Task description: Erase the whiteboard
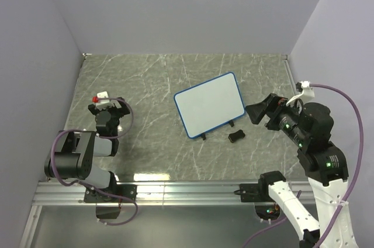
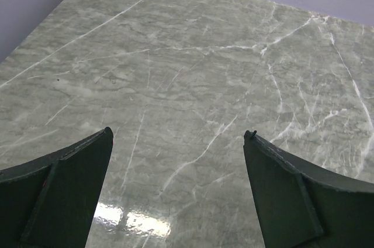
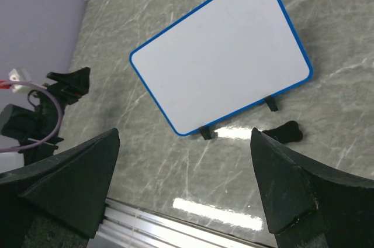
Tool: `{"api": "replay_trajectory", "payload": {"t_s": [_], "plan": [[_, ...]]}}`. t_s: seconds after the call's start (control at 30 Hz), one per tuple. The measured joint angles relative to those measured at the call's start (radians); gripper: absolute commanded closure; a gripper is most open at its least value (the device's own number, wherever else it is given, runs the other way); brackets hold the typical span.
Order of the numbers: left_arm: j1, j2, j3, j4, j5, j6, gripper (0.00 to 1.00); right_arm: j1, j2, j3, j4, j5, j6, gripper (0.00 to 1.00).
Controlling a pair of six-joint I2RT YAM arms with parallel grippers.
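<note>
The whiteboard (image 1: 209, 104) sits on the grey marbled worktop (image 1: 146, 84), a bit right of the middle and nearer the right edge than the left. It is turned at a slant, so its blue-rimmed corners point towards the worktop's edges rather than lining up with them. Its face looks plain white from here. Two little black feet (image 1: 203, 137) stick out along its near side, and I can't say whether they prop it up or it lies flat. A small black piece (image 1: 236, 137) lies on the worktop just beside the nearer right foot, apart from the board, towards the near edge. The right gripper (image 3: 184, 134) hangs by the right edge, aimed across at the board's right side and well above it. It is spread wide with nothing between its fingers. The left gripper (image 2: 178, 134) is well away over by the left edge, pointing towards the far side. It too is gaping wide and empty, with only bare worktop under it. Pale lilac walls (image 1: 175, 8) close in the far, left and right sides.
</note>
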Motion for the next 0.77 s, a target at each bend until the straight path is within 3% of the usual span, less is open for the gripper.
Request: {"api": "replay_trajectory", "payload": {"t_s": [0.17,0.4,0.63,0.77], "plan": [[0.0,0.0,0.0,0.0,0.002,0.0,0.01,0.0,0.029,-0.054,0.089,0.053,-0.036,0.0],[0.0,0.0,0.0,0.0,0.003,0.0,0.01,0.0,0.193,-0.138,0.288,0.162,-0.109,0.0],[0.0,0.0,0.0,0.0,0.003,0.0,0.01,0.0,0.413,-0.103,0.4,0.28,-0.148,0.0],[0.0,0.0,0.0,0.0,0.003,0.0,0.01,0.0,0.449,-0.084,0.459,0.304,-0.142,0.0]]}}
